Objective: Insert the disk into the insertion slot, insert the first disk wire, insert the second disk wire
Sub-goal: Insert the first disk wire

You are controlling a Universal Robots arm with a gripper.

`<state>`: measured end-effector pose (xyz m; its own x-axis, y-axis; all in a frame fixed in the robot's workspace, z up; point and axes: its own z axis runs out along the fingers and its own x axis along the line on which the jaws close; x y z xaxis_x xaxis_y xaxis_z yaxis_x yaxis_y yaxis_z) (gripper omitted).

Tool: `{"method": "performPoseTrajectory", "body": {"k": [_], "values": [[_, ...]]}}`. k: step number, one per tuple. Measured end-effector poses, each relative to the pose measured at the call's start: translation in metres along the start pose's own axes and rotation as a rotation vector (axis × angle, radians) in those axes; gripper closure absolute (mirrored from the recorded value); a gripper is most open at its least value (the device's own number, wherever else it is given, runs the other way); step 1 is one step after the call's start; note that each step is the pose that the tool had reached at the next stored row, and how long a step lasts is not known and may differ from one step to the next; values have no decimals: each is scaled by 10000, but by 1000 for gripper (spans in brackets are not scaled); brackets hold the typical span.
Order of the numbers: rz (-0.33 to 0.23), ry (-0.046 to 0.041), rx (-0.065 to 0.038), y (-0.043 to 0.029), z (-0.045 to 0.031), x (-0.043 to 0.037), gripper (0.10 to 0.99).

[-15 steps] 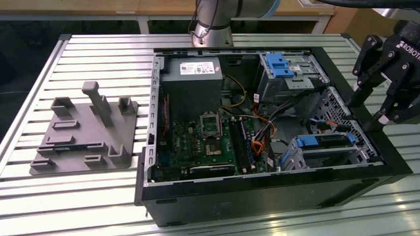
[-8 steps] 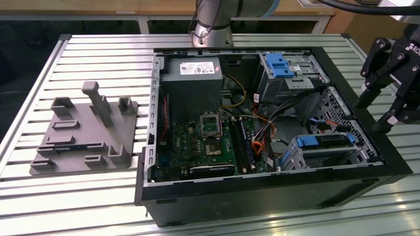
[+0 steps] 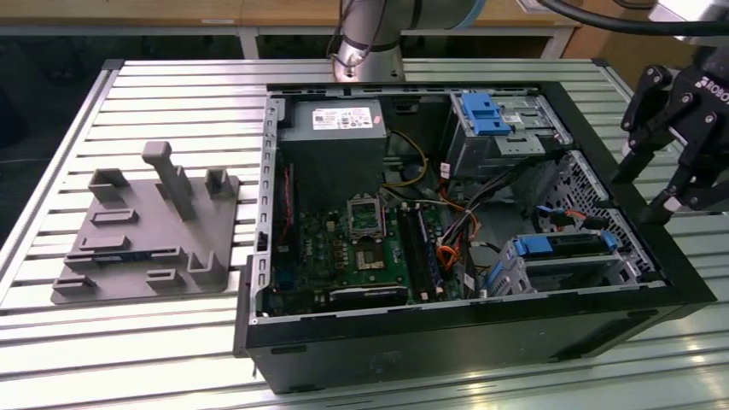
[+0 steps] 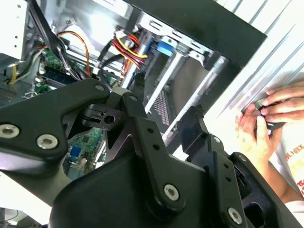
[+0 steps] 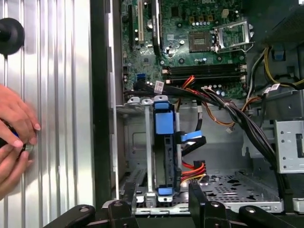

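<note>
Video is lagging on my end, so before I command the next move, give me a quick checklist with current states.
1. Grip: the robot hand is open and empty: ok.
2. Clearance: the robot hand hangs above the case rim on the exterior view's right: ok.
3. The disk sits in the slot: ok; fully seated, cannot tell.
4. The wires plugged into the disk: cannot tell.
5. Workspace: the person's hands are on the table beside the case: not ok.
</note>
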<state>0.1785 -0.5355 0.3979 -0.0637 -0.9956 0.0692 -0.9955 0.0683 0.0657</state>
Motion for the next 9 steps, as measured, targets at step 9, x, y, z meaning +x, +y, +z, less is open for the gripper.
{"method": "performPoseTrajectory", "body": {"k": [9], "values": [[-1,1,-34,-31,122,-70,792]]}}
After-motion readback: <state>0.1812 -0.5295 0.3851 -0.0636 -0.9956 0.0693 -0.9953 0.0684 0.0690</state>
